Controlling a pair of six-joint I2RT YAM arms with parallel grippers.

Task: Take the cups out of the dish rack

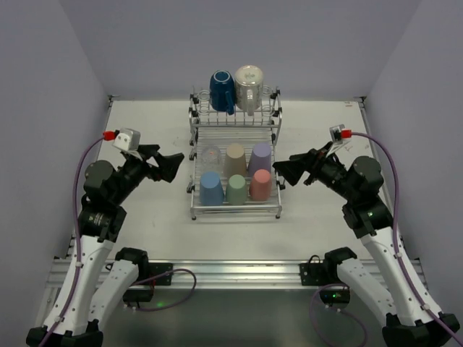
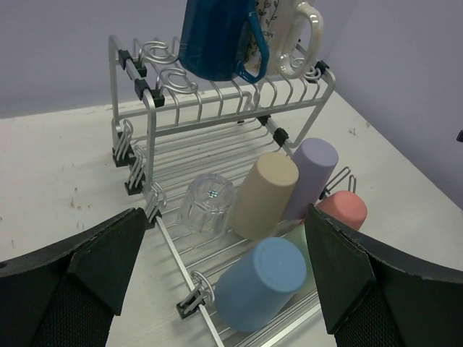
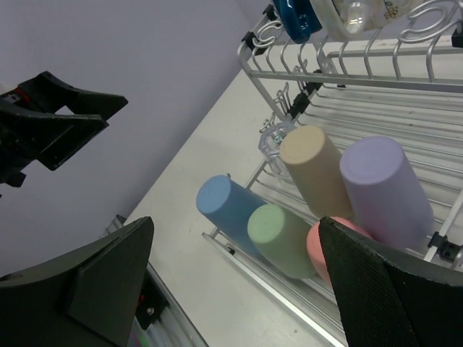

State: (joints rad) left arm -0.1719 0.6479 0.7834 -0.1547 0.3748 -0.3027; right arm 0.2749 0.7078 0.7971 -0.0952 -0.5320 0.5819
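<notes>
The chrome dish rack stands mid-table. On its lower tray, upside down, are a light blue cup, green cup, pink cup, clear cup, tan cup and lavender cup. A dark-blue mug and a white floral mug sit on the raised back tier. My left gripper is open and empty, left of the rack, facing the light blue cup. My right gripper is open and empty, right of the rack, near the pink cup.
White tabletop lies on both sides of the rack. Lavender walls close in the left, right and back. An aluminium rail runs along the near edge. The left arm's gripper shows in the right wrist view.
</notes>
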